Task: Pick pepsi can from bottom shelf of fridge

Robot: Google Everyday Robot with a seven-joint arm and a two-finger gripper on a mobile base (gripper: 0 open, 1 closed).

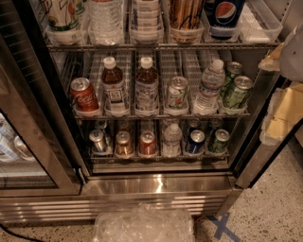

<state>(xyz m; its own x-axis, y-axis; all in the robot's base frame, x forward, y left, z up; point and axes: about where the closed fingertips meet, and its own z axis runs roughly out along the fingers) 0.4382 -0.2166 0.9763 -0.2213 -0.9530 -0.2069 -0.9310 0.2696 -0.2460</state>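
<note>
Foreground: crumpled clear plastic [142, 224] on the floor, with a blue tape cross [222, 228] beside it.

Claw [283, 111]: a pale shape at the right edge, outside the fridge [161, 185]. It sits in front of the right door post, roughly level with the middle rack. It holds no can and touches nothing I can make out. How far open: fully.

Bottom shelf [161, 157]: the pepsi can [195, 141] stands at the front of its lane, second from the right and just behind the steel rail. It is between a water bottle [172, 139] and a green can [218, 140], untouched.

Step in hand (judgement): the reach toward the can, with the grasp not yet made. To do it well:
- Bring the claw down and left.
- Enter low, under the middle rack.
- Travel straight along the lane.
- Close on the can's sides above the rail.

The dividers leave little room, so a skewed entry risks nudging the neighbours.

Farther up: the large Pepsi container [225, 14] on the top rack is not the target.
</note>
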